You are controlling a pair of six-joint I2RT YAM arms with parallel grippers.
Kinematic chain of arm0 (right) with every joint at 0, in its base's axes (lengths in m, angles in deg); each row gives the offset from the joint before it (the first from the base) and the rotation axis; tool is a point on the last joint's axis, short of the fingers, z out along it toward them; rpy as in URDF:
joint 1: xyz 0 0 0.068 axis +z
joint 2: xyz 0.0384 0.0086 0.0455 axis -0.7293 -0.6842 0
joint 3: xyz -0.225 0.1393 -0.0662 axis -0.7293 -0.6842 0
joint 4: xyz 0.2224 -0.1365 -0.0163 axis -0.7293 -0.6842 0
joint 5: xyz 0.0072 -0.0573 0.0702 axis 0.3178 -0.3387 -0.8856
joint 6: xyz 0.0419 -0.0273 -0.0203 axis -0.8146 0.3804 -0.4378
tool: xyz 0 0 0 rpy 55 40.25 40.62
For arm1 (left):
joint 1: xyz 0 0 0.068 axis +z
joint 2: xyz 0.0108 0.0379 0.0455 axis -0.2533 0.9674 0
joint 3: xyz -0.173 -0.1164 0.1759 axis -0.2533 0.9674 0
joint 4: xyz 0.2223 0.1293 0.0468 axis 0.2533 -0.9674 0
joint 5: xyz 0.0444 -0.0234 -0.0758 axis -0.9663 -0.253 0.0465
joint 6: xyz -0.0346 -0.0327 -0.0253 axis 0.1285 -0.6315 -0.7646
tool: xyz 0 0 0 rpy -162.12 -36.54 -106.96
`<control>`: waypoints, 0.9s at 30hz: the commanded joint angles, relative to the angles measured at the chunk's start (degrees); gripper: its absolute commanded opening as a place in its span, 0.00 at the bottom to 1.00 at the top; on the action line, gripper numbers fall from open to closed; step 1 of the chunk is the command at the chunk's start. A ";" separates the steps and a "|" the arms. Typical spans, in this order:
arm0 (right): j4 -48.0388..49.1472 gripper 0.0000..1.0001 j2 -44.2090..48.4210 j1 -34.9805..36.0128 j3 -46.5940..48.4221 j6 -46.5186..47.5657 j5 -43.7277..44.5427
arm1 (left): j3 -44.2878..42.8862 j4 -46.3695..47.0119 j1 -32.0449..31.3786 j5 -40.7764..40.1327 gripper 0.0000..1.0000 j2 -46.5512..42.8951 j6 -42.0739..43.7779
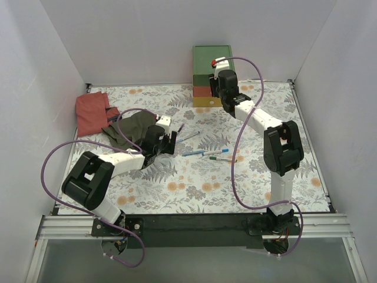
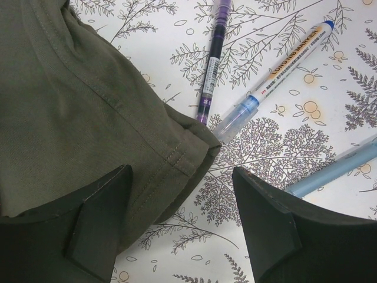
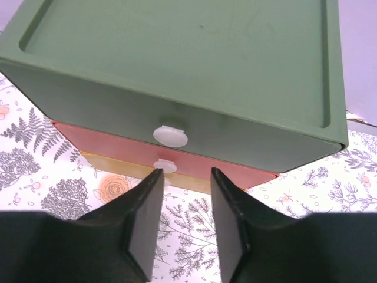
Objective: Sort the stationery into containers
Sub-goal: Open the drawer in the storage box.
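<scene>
At the back of the flower-printed desk, the right pincer faces the small chest. Its jaws are narrowly parted and empty, just short of the white knob on the green drawer. The red-orange drawer sits below it and the yellow drawer at the bottom. Nearer the front, the left pincer hangs wide open and empty over the hem of a dark green cloth. A purple pen, a blue-capped white marker and a pale blue pen lie loose on the desk just beyond. A red cloth lies further left.
</scene>
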 commanded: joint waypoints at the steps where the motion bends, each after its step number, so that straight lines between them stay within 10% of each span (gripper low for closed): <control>1: 2.82 0.52 -0.40 0.17 4.65 -0.76 0.48 | -0.62 1.02 -0.13 -0.35 0.69 -0.48 -0.16; 27: 2.82 0.35 -4.80 0.17 10.89 -1.20 -1.45 | -1.41 1.20 0.39 -0.36 0.69 1.10 0.28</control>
